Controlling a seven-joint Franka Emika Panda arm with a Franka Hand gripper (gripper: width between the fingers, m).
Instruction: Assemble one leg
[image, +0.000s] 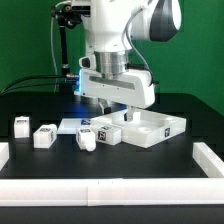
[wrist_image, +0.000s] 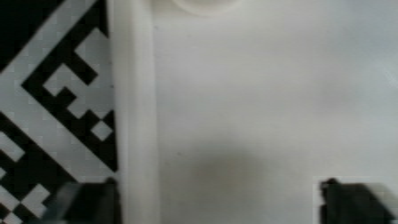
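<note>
The large flat white piece with round corner sockets lies on the black table at the exterior view's right. My gripper hangs low over its far-left edge. In the wrist view this white surface fills most of the picture, with a round socket edge at one border. My gripper stands open, its dark fingertips wide apart on either side of the white piece's wall, holding nothing. Four small white legs with tags lie to the exterior view's left: one, a second, a third, a fourth.
The marker board lies flat behind the legs. A large black-and-white tag shows beside the white piece in the wrist view. White rails border the table at the front and at the exterior view's right.
</note>
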